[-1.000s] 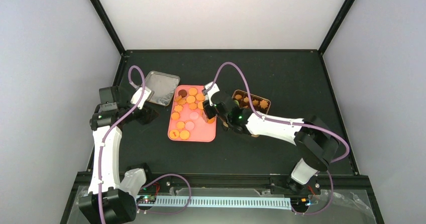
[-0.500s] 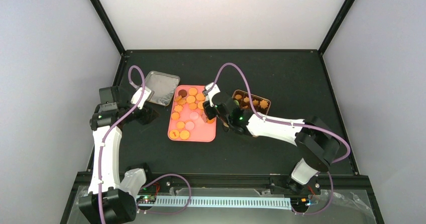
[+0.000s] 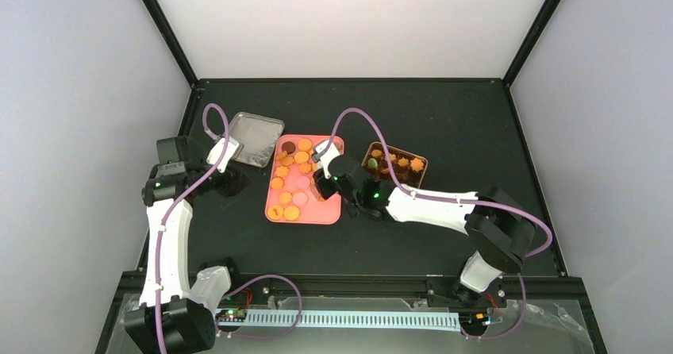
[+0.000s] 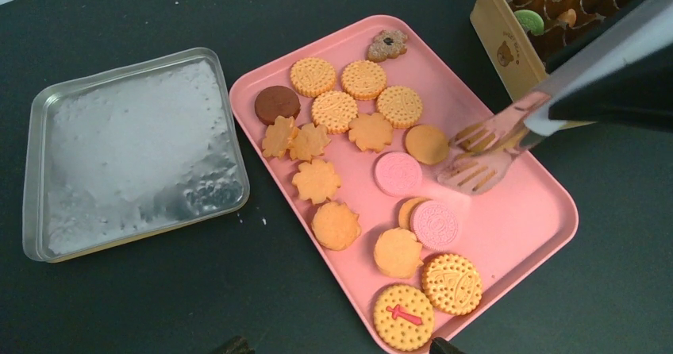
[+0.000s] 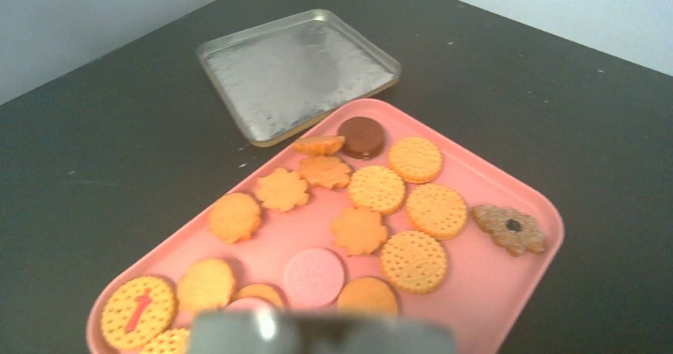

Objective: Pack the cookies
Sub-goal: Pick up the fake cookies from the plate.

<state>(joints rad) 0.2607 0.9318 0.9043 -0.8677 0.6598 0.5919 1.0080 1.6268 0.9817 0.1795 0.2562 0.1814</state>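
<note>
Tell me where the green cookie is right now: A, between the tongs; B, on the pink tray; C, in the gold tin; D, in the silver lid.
C: the green cookie sits in a corner cup of the gold tin, away from the tongs over the pink tray.

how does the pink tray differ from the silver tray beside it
The pink tray carries the cookies; the silver tray carries none. The pink tray looks matte and is an elongated rectangle; the silver tray is shiny, dimpled metal and nearer square. Both are shallow, with raised rims and rounded corners, lying flat on the black table.
</note>
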